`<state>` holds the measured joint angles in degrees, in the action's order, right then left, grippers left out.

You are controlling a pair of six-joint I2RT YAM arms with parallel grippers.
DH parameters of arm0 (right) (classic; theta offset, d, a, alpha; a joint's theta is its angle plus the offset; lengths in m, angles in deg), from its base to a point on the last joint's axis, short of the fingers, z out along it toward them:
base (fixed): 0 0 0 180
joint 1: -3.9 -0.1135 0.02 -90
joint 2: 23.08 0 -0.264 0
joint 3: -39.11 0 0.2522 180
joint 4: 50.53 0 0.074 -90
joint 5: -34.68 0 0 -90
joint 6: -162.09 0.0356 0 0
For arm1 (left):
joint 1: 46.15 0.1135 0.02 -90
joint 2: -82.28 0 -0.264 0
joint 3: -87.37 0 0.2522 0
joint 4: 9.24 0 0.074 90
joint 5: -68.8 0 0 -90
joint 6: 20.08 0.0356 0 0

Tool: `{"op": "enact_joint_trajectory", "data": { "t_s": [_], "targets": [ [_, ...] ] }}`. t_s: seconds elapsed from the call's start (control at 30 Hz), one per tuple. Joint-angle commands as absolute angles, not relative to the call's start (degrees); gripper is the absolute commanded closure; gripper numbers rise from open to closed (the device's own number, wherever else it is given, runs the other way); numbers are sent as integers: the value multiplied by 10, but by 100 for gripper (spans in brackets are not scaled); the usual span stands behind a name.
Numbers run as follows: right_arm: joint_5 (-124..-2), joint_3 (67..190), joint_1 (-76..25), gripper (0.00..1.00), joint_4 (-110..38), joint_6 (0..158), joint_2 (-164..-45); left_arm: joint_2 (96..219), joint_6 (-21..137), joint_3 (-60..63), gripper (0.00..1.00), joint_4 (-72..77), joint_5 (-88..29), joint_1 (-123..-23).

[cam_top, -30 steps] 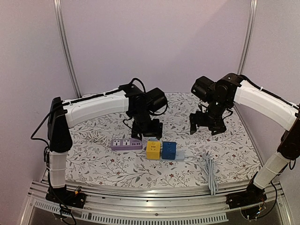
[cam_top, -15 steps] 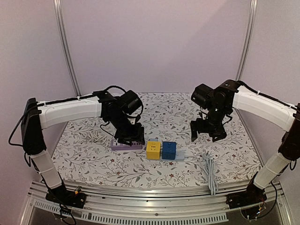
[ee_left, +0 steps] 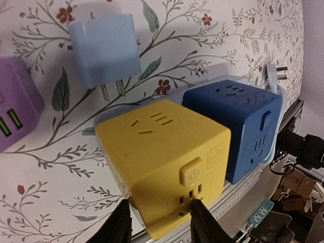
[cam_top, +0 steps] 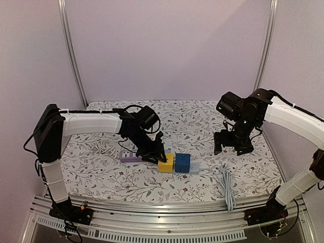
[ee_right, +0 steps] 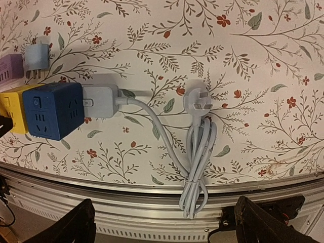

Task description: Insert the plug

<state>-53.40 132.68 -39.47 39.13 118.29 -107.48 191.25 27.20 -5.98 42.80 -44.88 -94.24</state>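
The yellow cube socket (ee_left: 152, 147) has a button (ee_left: 194, 175) bearing a power symbol.

A robot lab, plain pale purple walls (cam_top: 167, 50) far off, silver metal rail (cam_top: 152, 210) near, two white and black robot arms (cam_top: 96, 123)

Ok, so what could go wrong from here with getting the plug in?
The left gripper is closing on the yellow socket cube low near one corner, so it may twist or slip. That cube sits right against the blue cube, so moving it could shove the blue one. The white plug lies flat, its cable bundled; the open right gripper might drag the whole bundle.
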Motion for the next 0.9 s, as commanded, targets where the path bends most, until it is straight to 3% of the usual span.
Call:
{"op": "enact_joint_trajectory", "data": {
  "t_s": [0.0,0.7,0.87],
  "targets": [
    [-511,1305,-394,6,408,1191,-1041,1937,268,-81,62,403,-469,-946],
    [-465,1282,-394,5,450,1194,-983,2142,238,-375,66,448,-512,-1040],
    [-455,1271,-394,5,457,1201,-960,2117,260,-399,57,519,-448,-1041]
  ]
}}
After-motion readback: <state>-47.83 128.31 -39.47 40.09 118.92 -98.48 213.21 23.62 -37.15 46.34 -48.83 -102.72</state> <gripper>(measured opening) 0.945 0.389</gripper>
